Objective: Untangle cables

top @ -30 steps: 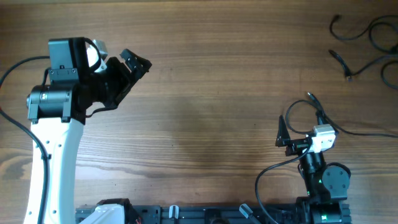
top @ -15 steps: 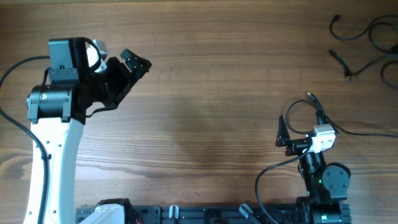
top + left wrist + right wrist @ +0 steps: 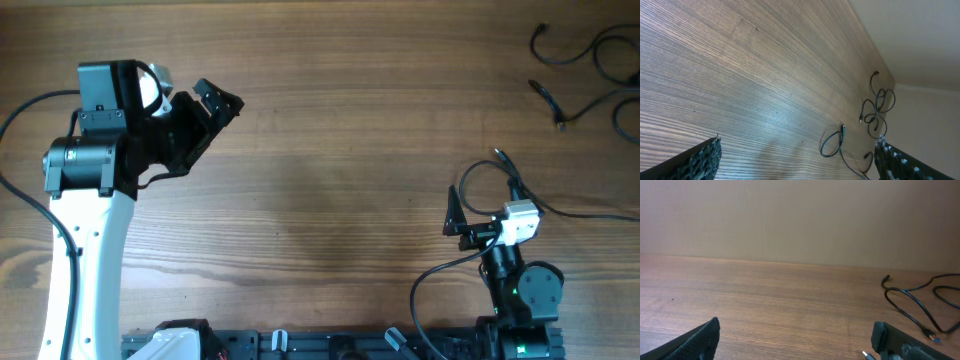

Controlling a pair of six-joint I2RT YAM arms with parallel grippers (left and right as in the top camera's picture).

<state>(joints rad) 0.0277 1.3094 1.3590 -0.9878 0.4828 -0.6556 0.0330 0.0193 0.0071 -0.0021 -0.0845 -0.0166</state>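
Black cables (image 3: 585,70) sprawl loose at the counter's (image 3: 330,150) two o'clock corner, seemingly already separated, so the left claw (image 3: 797,160) and right claw (image 3: 795,342) both gape wide, holding nothing.

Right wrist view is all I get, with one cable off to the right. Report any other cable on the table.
Observer: A looped cable lies beside the right arm, its plug end pointing away from the arm's base.
Operator: Report the left gripper.
Observer: The left gripper is open and empty, over the far left of the table.
Operator: Report the cable I see.
Observer: It belongs to the corner cables, several strands at the far right corner, running out of the overhead view.
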